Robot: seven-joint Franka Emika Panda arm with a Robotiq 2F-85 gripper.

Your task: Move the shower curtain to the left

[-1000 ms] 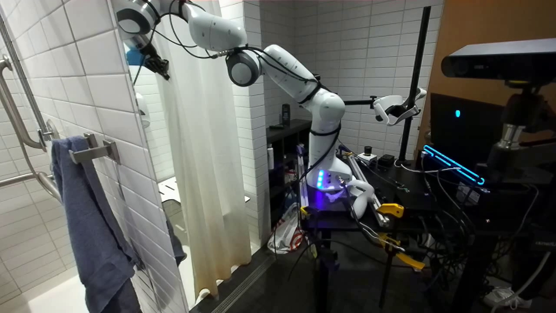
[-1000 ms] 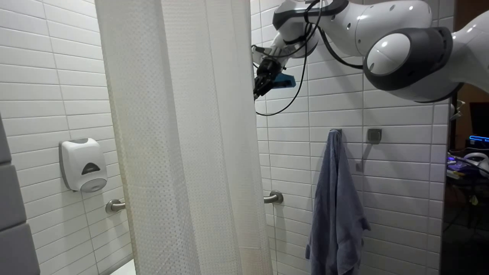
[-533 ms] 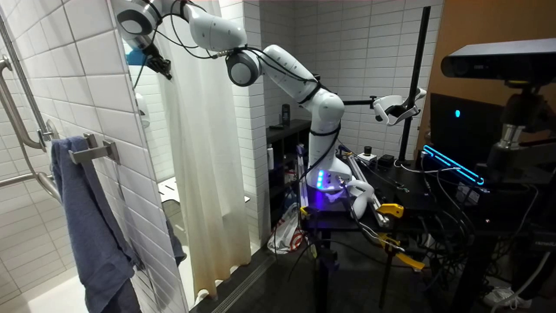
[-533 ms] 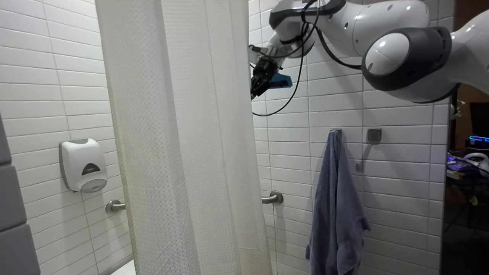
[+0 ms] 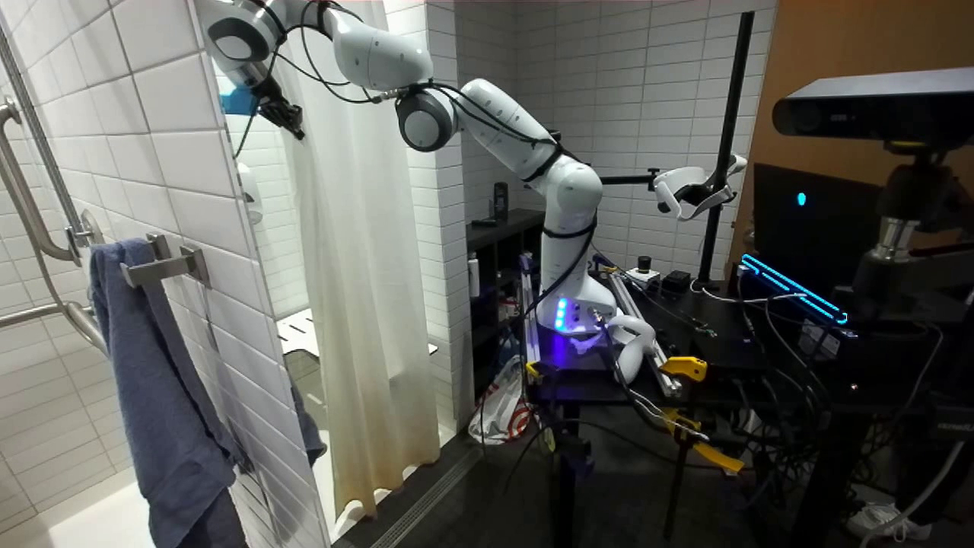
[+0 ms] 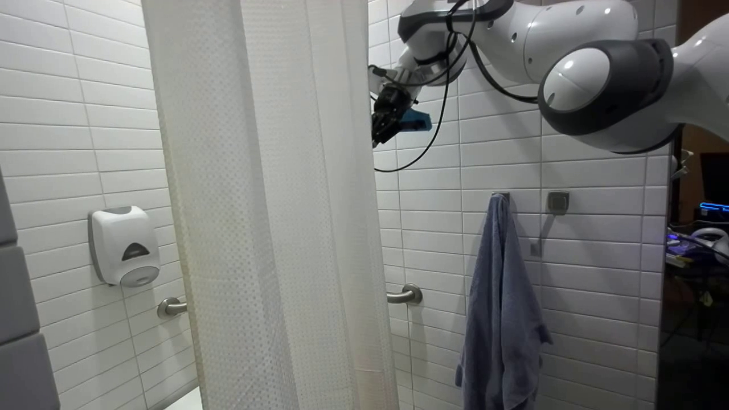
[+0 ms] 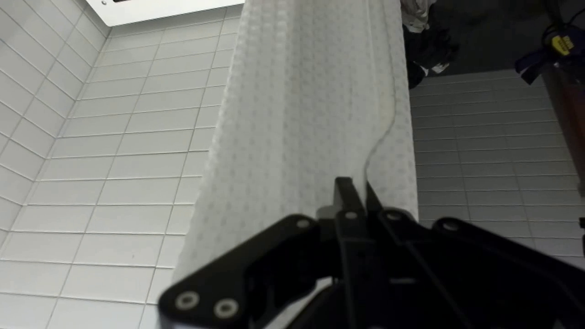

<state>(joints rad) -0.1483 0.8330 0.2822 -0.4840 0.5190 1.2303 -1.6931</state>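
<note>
The shower curtain (image 6: 285,199), a tall white pleated sheet with a fine dotted weave, hangs in both exterior views and yellows toward its lower hem. In the wrist view the curtain (image 7: 311,114) runs away beyond the fingers, and a fold of it passes between the two fingertips. My gripper (image 7: 359,187) is shut on that fold near the curtain's side edge. From an exterior view the black gripper (image 5: 300,134) meets the upper part of the curtain's edge, pointing down. Elsewhere the curtain hides the fingertips, leaving only the gripper's body (image 6: 390,108) showing beside it.
A blue-grey towel (image 6: 501,296) hangs on the tiled wall (image 6: 598,285) below the arm. A tiled partition (image 5: 183,160) stands close beside the wrist. Behind the curtain are a soap dispenser (image 6: 125,245) and a grab rail (image 6: 405,294). A cable (image 6: 435,131) loops from the wrist.
My gripper has shifted slightly, rightward in an exterior view and leftward in an exterior view facing the towel. The curtain's held edge has followed it the same way, but its lower hem has not.
</note>
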